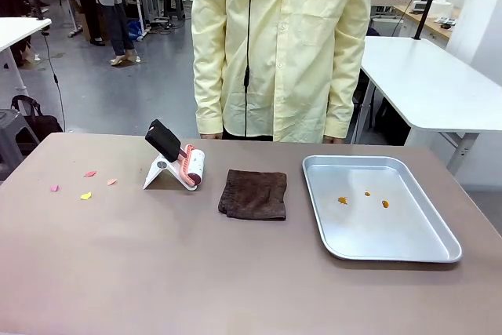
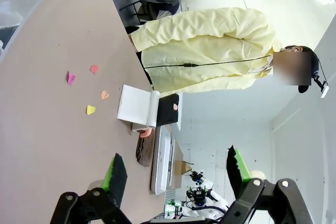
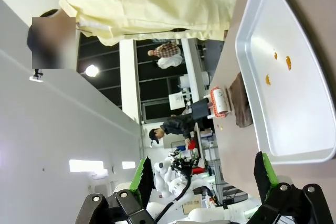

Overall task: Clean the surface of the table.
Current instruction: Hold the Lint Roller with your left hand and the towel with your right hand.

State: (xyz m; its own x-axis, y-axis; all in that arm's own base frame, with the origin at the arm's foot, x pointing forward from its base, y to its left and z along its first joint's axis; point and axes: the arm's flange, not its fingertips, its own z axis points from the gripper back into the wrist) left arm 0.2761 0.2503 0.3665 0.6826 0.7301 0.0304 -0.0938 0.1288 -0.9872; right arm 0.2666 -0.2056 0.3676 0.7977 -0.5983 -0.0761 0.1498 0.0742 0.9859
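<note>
Four paper scraps [image 1: 85, 195] lie at the left of the frame on the desk [image 1: 157, 272], which fills the lower half of the front view. A lint roller [image 1: 188, 164], a brown cloth [image 1: 253, 194] and a tray [image 1: 392, 233] sit untouched across the middle. The left claw [image 2: 174, 169] and right claw [image 3: 202, 174] hang spread and empty. Cleaning seems not yet begun; the next move probably calls for gripping the roller or cloth.
</note>
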